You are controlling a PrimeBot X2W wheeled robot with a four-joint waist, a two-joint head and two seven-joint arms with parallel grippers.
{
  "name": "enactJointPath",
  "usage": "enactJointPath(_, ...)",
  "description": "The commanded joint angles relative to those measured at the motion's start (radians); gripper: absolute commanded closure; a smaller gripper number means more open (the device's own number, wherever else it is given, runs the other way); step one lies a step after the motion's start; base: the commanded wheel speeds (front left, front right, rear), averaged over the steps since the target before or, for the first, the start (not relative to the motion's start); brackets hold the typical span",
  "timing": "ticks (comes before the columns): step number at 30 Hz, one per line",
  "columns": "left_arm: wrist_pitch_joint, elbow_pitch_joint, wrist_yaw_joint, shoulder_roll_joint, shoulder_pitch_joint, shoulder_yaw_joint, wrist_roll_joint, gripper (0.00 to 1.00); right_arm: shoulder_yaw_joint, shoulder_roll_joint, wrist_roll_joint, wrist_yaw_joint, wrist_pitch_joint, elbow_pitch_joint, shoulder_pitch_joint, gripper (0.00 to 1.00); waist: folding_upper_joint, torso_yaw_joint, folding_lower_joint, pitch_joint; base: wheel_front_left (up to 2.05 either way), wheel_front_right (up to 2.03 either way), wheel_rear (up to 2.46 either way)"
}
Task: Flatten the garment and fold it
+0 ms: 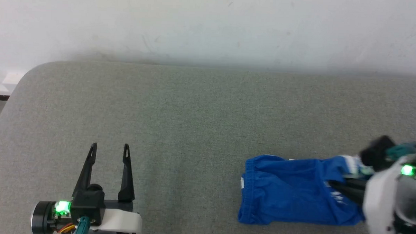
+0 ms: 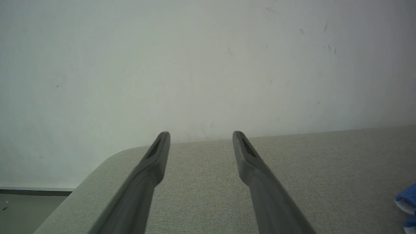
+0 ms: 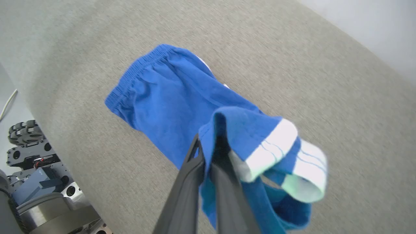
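While the right hand (image 3: 208, 149) pinched the hem end of the garment (image 3: 162, 97), likely to fold it over, the left hand (image 1: 110, 146) hung open over the surface (image 1: 194, 113).

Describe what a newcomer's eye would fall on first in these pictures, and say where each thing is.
The bright blue shorts stand out against the grey fabric surface, lying toward the robot's right with the waistband at their left end. The right gripper is shut on the white-striped hem, which looks bunched and lifted. The left gripper sits open at the lower left, well apart from the cloth.
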Motion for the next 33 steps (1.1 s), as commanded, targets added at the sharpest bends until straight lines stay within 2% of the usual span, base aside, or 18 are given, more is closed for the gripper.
enactJointPath(1, -0.005, 0.001, -0.006, -0.007, -0.009, 0.001, 0.009, 0.0, 0.009, 0.024, -0.012, -0.001, 0.01, -0.018, -0.026, 1.0, -0.0001, 0.007, 0.0, 0.009, 0.0, 0.0, 0.0)
enactJointPath(3, -0.005, 0.002, -0.009, -0.013, -0.018, -0.003, 0.01, 0.0, 0.049, 0.07, -0.032, -0.001, 0.042, -0.049, -0.072, 1.0, -0.0001, 0.016, 0.0, 0.022, 0.0, 0.0, 0.0)
enactJointPath(4, -0.005, 0.006, -0.013, -0.024, -0.039, -0.01, 0.011, 0.0, 0.121, 0.145, -0.071, -0.001, 0.076, -0.037, -0.161, 1.0, -0.0001, 0.034, 0.0, 0.047, 0.0, 0.0, 0.0)
enactJointPath(10, -0.005, 0.022, -0.023, -0.046, -0.09, -0.026, 0.01, 0.0, 0.286, 0.288, -0.098, -0.001, 0.115, 0.166, -0.317, 1.0, -0.0001, 0.072, 0.0, 0.099, 0.0, 0.0, 0.0)
enactJointPath(15, -0.005, 0.036, -0.023, -0.056, -0.106, -0.026, 0.009, 0.0, 0.435, 0.334, -0.079, -0.001, 0.116, 0.346, -0.353, 1.0, -0.0001, 0.084, 0.0, 0.115, 0.0, 0.0, 0.0)
enactJointPath(20, -0.005, 0.044, -0.019, -0.052, -0.089, -0.004, 0.007, 0.0, 0.506, 0.332, -0.057, -0.001, 0.006, 0.385, -0.381, 1.0, -0.0001, 0.058, 0.0, 0.091, 0.0, 0.0, 0.0)
enactJointPath(21, -0.005, 0.047, -0.019, -0.05, -0.084, 0.001, 0.006, 0.0, 0.507, 0.327, -0.057, -0.001, -0.028, 0.377, -0.39, 0.76, -0.0001, 0.048, 0.0, 0.082, 0.0, 0.0, 0.0)
enactJointPath(22, -0.005, 0.05, -0.02, -0.048, -0.079, 0.006, 0.006, 0.0, 0.503, 0.32, -0.055, -0.001, -0.062, 0.366, -0.396, 0.0, -0.0001, 0.039, 0.0, 0.071, 0.0, 0.0, 0.0)
enactJointPath(27, -0.005, 0.07, -0.025, -0.042, -0.063, 0.029, -0.002, 0.0, 0.426, 0.249, -0.078, -0.001, -0.23, 0.271, -0.414, 0.0, -0.0001, -0.007, 0.0, 0.027, 0.0, 0.0, 0.0)
enactJointPath(30, -0.005, 0.076, -0.034, -0.039, -0.065, 0.038, -0.003, 0.0, 0.314, 0.214, -0.127, -0.001, -0.358, 0.241, -0.394, 0.0, -0.0001, -0.033, 0.0, 0.011, 0.0, 0.0, 0.0)
enactJointPath(33, -0.005, 0.076, -0.039, -0.04, -0.071, 0.051, -0.009, 0.0, 0.152, 0.214, -0.202, -0.001, -0.495, 0.26, -0.336, 0.0, -0.0001, -0.054, 0.0, 0.0, 0.0, 0.0, 0.0)
